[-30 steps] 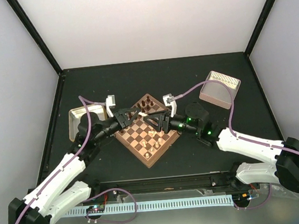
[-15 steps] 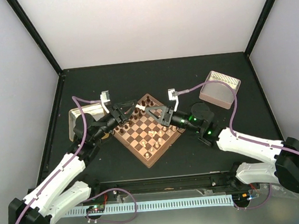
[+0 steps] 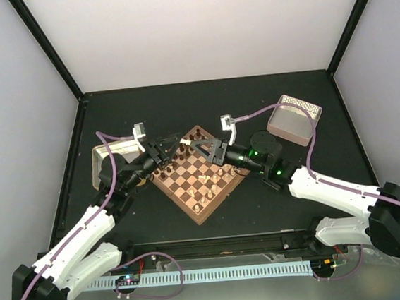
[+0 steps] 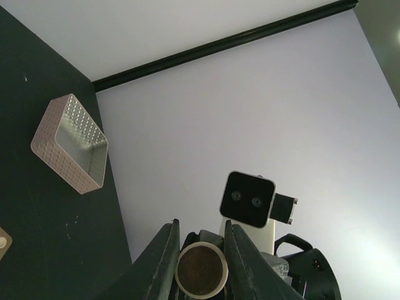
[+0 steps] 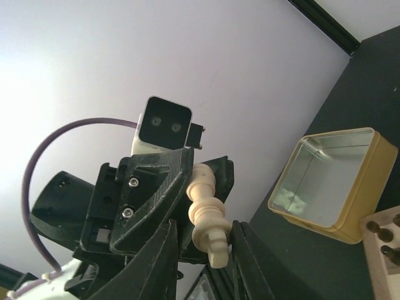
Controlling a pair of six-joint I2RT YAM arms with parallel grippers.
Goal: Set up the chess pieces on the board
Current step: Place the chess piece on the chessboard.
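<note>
Over the checkered brown-and-tan wooden chessboard [image 3: 199,180], midway between the black surface's [image 3: 297,204] left and right edges, the left hand [image 4: 200,234] clamps a pale cream round-based chessman [image 4: 201,270] and the right hand [image 5: 204,240] grips a pale cream wooden chessman [image 5: 205,215] askew, so each probably needs righting before it is lowered squarely onto its home square.

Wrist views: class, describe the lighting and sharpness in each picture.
Left wrist: soft, fairly even light on the wall; the cream piece in the left pincer is sharp. Right wrist: the wall washes out towards the left; the cream piece in the right pincer is crisp; the yellowish tray shows reflections.
</note>
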